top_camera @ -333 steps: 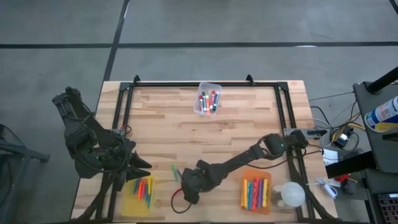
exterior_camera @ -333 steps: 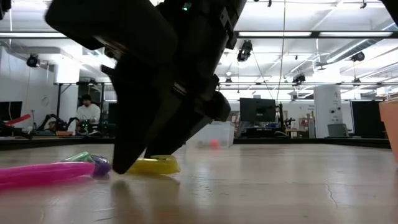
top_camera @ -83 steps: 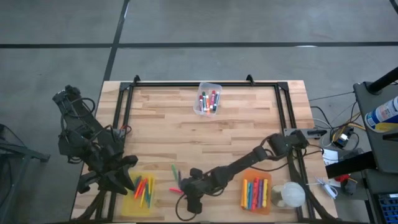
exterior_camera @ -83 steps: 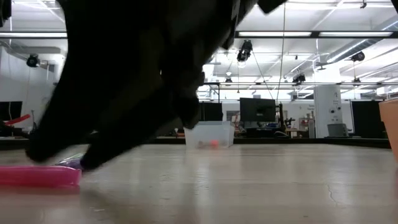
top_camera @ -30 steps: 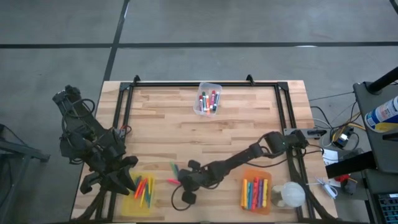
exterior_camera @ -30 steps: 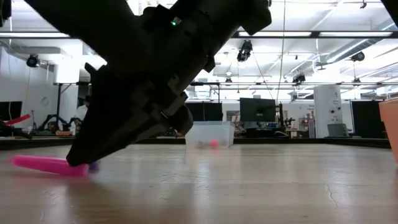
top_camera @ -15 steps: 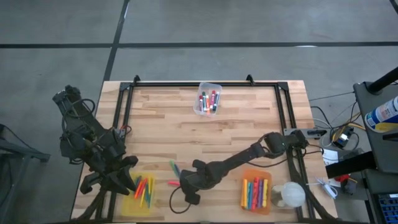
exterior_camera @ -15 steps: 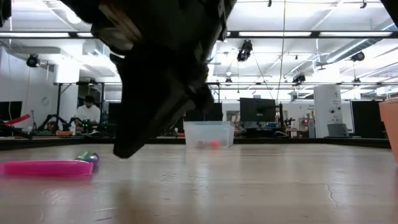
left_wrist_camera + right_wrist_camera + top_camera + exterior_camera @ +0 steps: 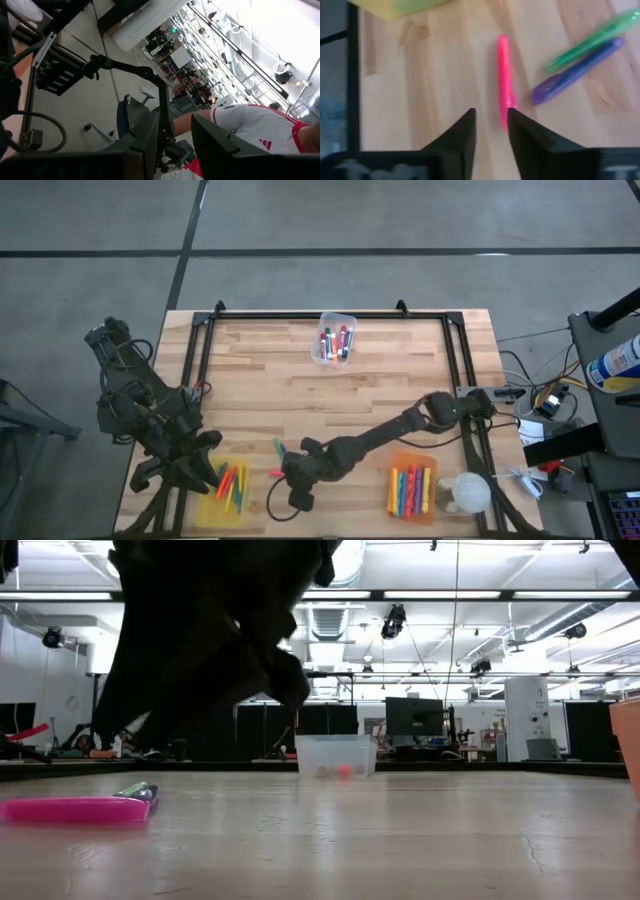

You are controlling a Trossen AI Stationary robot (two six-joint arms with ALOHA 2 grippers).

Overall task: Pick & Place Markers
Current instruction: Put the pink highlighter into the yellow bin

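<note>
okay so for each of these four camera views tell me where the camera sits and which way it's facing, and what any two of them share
High view: overhead, looking straight down on the table; both arms show, left gripper by the yellow bin, right gripper near the loose markers.
Low view: table height, facing the room; a dark arm fills the upper left.
Left wrist view: faces the room and a person's white shirt; own fingers show.
Right wrist view: faces the tabletop; fingers open.
Shared: the pink marker shows in the right wrist, low and high views.
</note>
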